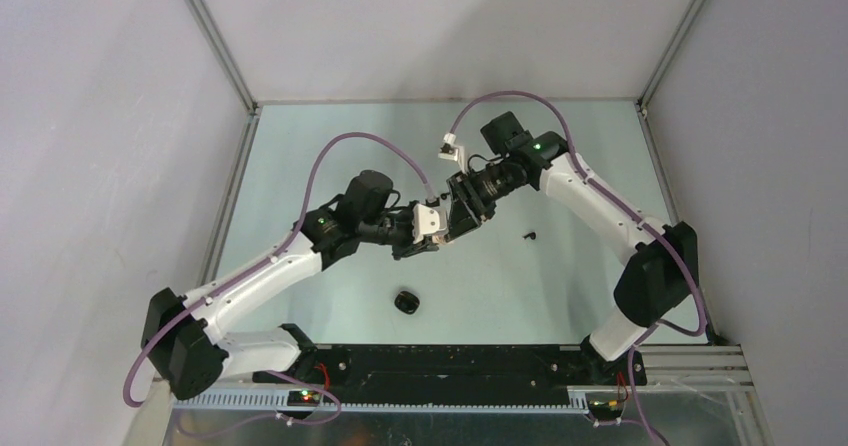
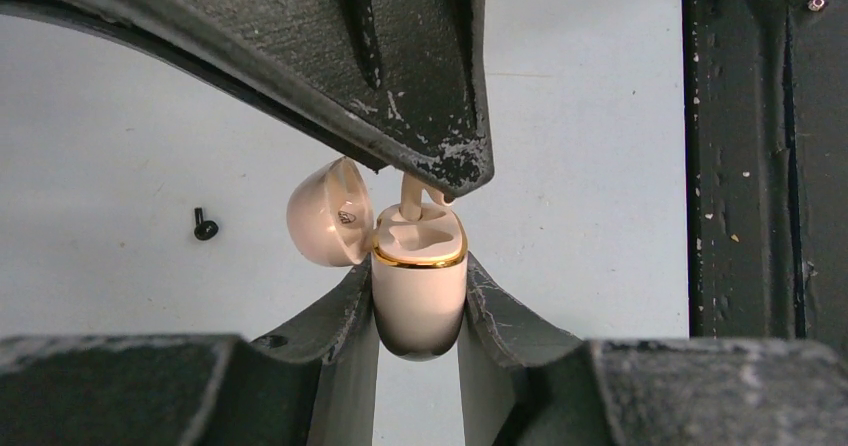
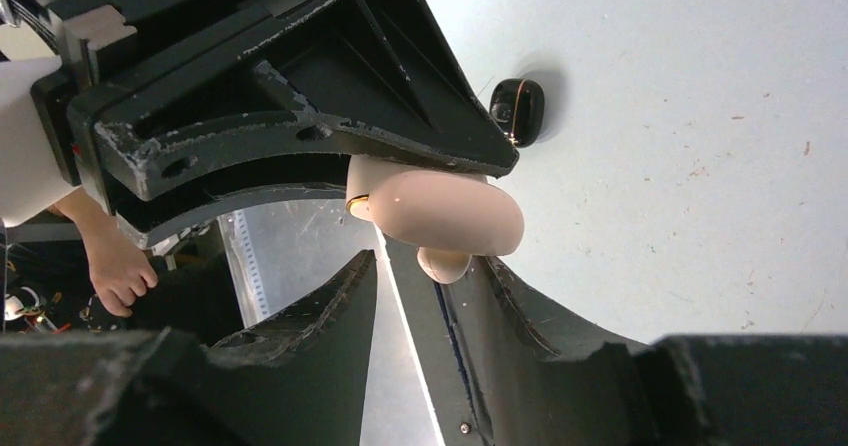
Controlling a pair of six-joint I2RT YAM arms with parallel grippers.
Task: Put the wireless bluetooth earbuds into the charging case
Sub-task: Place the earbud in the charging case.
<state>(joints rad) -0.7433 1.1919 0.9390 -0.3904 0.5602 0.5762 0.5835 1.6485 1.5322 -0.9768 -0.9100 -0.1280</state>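
In the top view the left arm (image 1: 265,271) reaches from the lower left toward the middle of the table (image 1: 589,145), elbow bent. Its left gripper (image 2: 418,278) is clamped on the body of a cream case (image 2: 418,306), held upright with the lid (image 2: 325,214) swung open to the left. A cream earbud (image 2: 410,198) pokes up out of the case's mouth. A black case (image 1: 406,302) lies below centre and a black earbud (image 1: 529,235) right of centre, with bare table around both. The right arm (image 1: 600,201) bends in from the lower right. Its right gripper (image 3: 425,266) meets the cream case with jaws parted, gripping nothing.
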